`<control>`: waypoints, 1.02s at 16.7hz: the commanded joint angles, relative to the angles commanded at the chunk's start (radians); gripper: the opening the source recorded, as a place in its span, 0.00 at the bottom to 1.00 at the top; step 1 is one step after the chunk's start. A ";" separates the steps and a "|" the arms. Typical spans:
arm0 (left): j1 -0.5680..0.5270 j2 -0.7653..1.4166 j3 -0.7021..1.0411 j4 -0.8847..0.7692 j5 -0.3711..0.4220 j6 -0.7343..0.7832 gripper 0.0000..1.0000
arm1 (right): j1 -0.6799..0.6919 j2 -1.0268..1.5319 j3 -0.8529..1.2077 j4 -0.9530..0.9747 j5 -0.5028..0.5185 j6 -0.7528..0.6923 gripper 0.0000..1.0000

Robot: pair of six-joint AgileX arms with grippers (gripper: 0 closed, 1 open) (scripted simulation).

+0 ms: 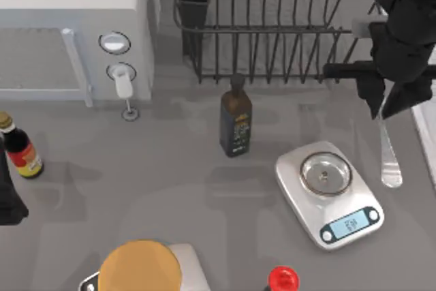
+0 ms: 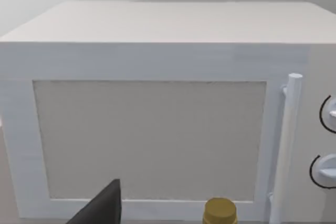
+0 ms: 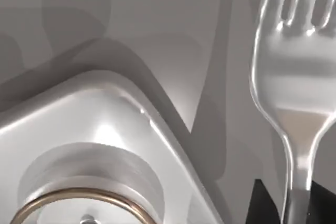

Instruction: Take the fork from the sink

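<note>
Aloft, the right pincer (image 1: 383,103) clamps the slim, mirror-bright steel fork (image 1: 389,155) by one end, its length hanging below over the smooth grey worktop (image 1: 170,168). Beside it sits a rounded silver scale (image 1: 329,192); the sink's pale rim (image 1: 428,134) lies opposite. The left arm idles near a boxy white microwave (image 2: 157,119).

scale display (image 1: 349,225): pale blue screen on the front of the scale (image 1: 329,192), showing dark digits too blurred to read
dark bottle label (image 1: 238,131): yellowish marks on the bottle (image 1: 236,118) left of the scale, not legible
sauce bottle label (image 1: 27,162): red and yellow patch on the bottle (image 1: 18,146) far left of the scale, no words readable
microwave dials (image 1: 114,43): plain, on the microwave (image 1: 75,25), no numbers readable
</note>
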 joint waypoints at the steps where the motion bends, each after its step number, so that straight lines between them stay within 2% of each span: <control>1: 0.000 0.000 0.000 0.000 0.000 0.000 1.00 | 0.000 0.003 -0.037 0.040 0.000 -0.001 0.00; 5: 0.000 0.000 0.000 0.000 0.000 0.000 1.00 | 0.017 0.008 -0.154 0.172 -0.011 -0.009 0.00; 10: 0.000 0.000 0.000 0.000 0.000 0.000 1.00 | 0.026 0.006 -0.174 0.196 -0.017 -0.012 0.00; 17: 0.000 0.000 0.000 0.000 0.000 0.000 1.00 | 0.026 0.006 -0.174 0.196 -0.017 -0.012 0.53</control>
